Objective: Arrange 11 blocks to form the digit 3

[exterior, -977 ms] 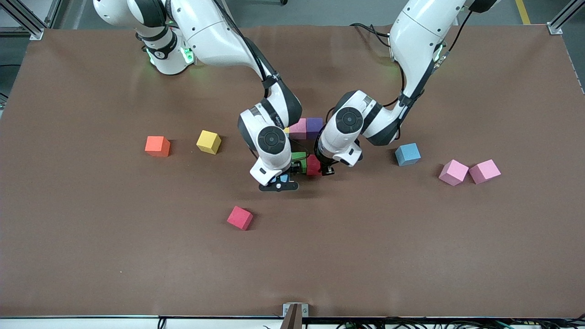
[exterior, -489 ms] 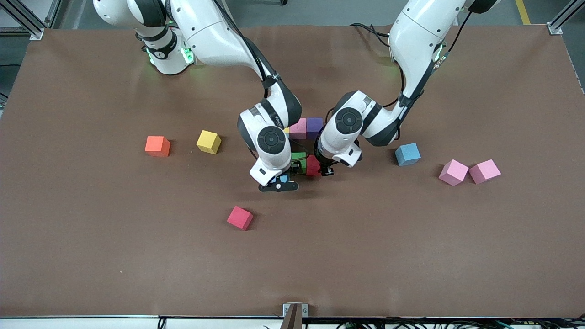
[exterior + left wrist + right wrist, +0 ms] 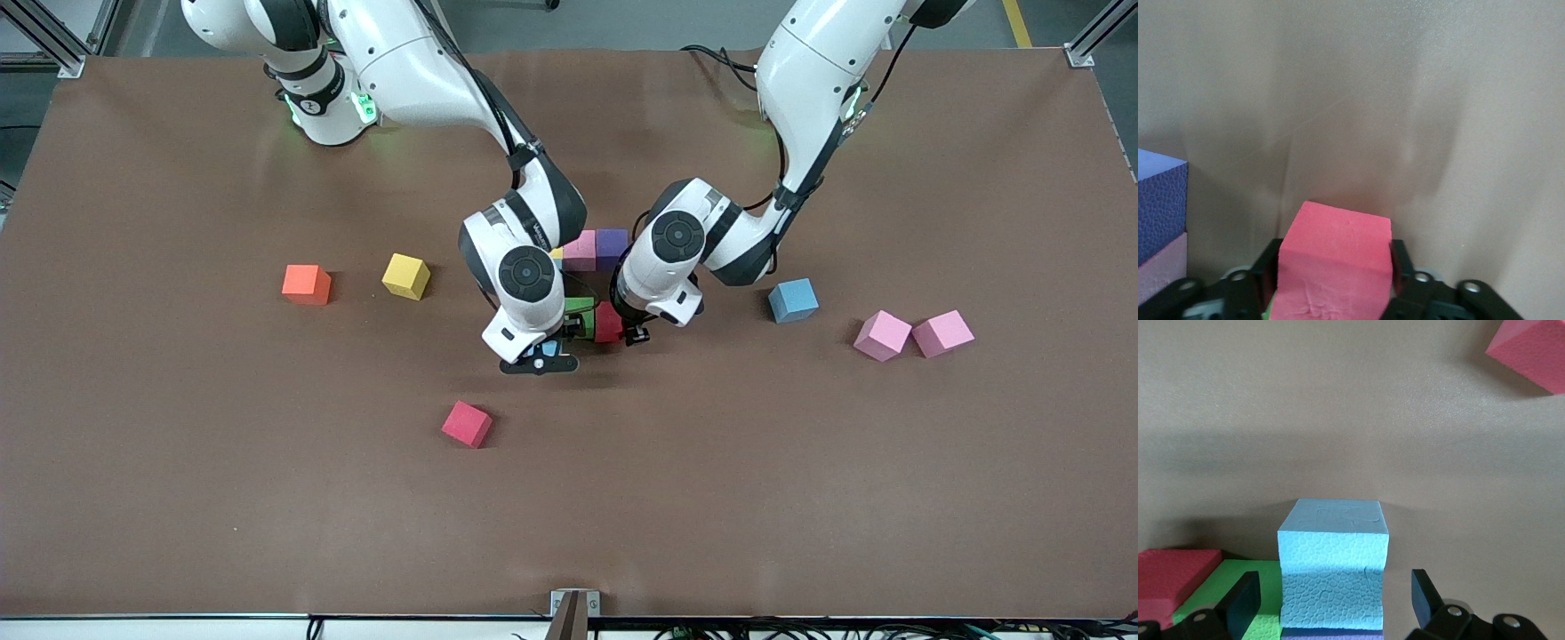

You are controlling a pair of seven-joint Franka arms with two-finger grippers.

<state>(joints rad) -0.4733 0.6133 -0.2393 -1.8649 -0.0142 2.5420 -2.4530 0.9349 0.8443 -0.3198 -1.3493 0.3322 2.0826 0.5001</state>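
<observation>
In the middle of the table a red block (image 3: 606, 323) sits against a green block (image 3: 580, 307). My left gripper (image 3: 621, 331) is down at table level, opening around this red block (image 3: 1335, 260). My right gripper (image 3: 540, 359) stands open around a blue block (image 3: 1333, 567) with wide gaps either side; that blue block (image 3: 551, 348) lies beside the green one. Pink (image 3: 579, 250) and purple (image 3: 612, 244) blocks lie side by side farther from the front camera. Loose blocks: yellow (image 3: 405, 276), red (image 3: 467, 424), blue (image 3: 793, 300), two pink (image 3: 882, 335) (image 3: 942, 333).
An orange cube (image 3: 306, 284) lies beside the yellow block toward the right arm's end. The two arms' wrists stand close together over the middle cluster. Brown table surface (image 3: 800, 498) stretches wide toward the front camera.
My right hand has edged very slightly toward the right arm's end of the table. No block has visibly moved.
</observation>
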